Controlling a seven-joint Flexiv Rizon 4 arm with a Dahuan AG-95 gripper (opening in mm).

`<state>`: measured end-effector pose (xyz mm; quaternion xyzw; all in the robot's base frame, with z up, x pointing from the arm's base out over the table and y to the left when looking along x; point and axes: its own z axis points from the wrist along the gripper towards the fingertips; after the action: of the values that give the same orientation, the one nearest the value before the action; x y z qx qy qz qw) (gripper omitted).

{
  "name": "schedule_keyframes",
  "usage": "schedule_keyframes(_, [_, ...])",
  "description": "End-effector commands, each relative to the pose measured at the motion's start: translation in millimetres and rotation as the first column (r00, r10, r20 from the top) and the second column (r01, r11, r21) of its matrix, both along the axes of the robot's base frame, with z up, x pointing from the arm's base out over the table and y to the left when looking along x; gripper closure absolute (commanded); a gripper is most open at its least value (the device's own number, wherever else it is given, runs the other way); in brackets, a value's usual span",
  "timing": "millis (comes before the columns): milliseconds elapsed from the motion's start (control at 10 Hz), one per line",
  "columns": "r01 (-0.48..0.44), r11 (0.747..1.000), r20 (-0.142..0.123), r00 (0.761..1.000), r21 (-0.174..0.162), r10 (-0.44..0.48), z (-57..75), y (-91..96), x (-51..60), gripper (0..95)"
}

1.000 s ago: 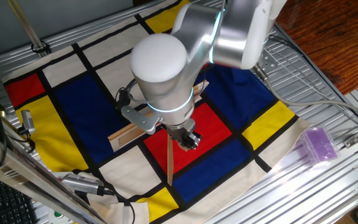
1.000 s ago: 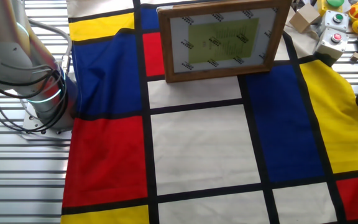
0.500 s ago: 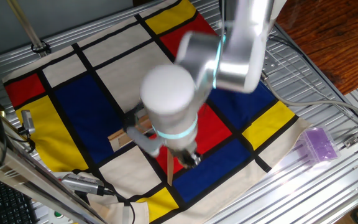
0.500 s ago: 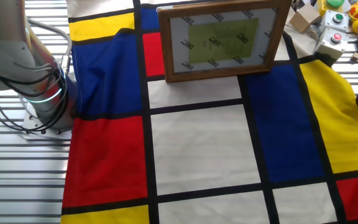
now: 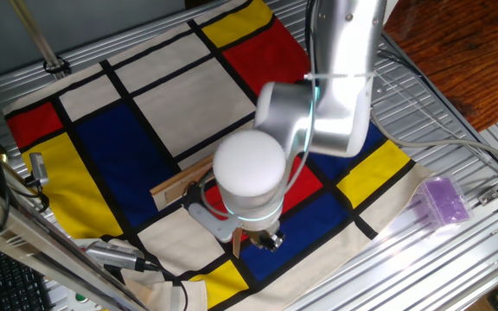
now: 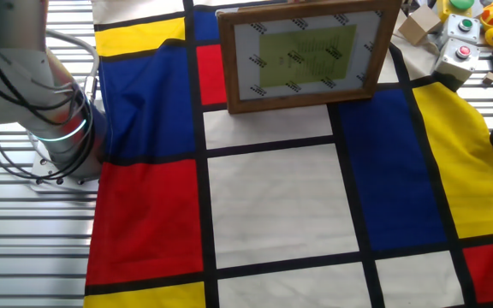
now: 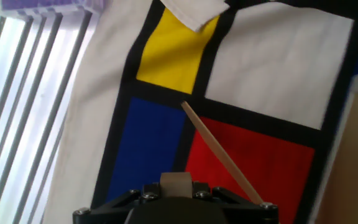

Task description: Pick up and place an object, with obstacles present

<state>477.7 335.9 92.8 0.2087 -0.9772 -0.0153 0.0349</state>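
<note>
Jaws pinch a small tan block (image 7: 176, 182) at the bottom edge of the hand view – the gripper (image 7: 176, 194) closed on it, only the block's top face showing between the dark finger bases. Gripper (image 5: 267, 241) in one fixed view hangs low over the cloth, at the black line between a red patch and a blue one, mostly hidden under the arm's (image 5: 318, 112) round white joint.

Thin slat (image 7: 222, 152) runs diagonally from just right of the block up-left to the black crossing, lying over the red patch; its near end passes just beside the right finger base. In one fixed view the slat (image 5: 234, 244) peeks out just left of the gripper, and the plank (image 5: 180, 181) sits on edge up-left of it, partly covered by the arm – the T junction itself hidden.

Checkered cloth (image 5: 128, 138) covers the table. Purple box (image 5: 443, 200) rests well off to the right on the metal slats (image 5: 456, 259), off the cloth; also at top-left of the hand view (image 7: 39, 5). The other fixed view shows the arm base (image 6: 54, 128), the cloth (image 6: 281, 205) and a framed board (image 6: 302, 56) standing on it.
</note>
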Motion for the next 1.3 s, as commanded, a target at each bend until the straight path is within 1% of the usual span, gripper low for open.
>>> schedule_keyframes(100, [-0.013, 1.0, 0.009, 1.0, 0.003, 0.013, -13.4, 1.5, 5.5, 95.0])
schedule_keyframes(400, [-0.015, 1.0, 0.023, 1.0, 0.0, 0.015, -29.7, 3.5, 8.5, 95.0])
schedule_keyframes(700, [-0.032, 0.999, 0.034, 0.999, 0.003, 0.032, -41.5, 1.3, 10.2, 95.0])
schedule_keyframes(800, [-0.037, 0.999, 0.039, 0.999, 0.005, 0.037, -48.0, 0.1, 10.7, 95.0])
schedule_keyframes(900, [-0.047, 0.999, 0.041, 0.998, 0.005, 0.047, -50.3, -0.3, 10.9, 95.0])
schedule_keyframes(1000, [-0.058, 0.998, 0.041, 0.997, 0.006, 0.058, -50.4, -0.3, 10.9, 76.0])
schedule_keyframes(1200, [-0.065, 0.998, 0.041, 0.997, 0.005, 0.064, -50.3, -0.3, 10.8, 76.0])
schedule_keyframes(1300, [-0.081, 0.997, 0.042, 0.996, 0.005, 0.08, -50.2, -0.3, 10.8, 57.0])
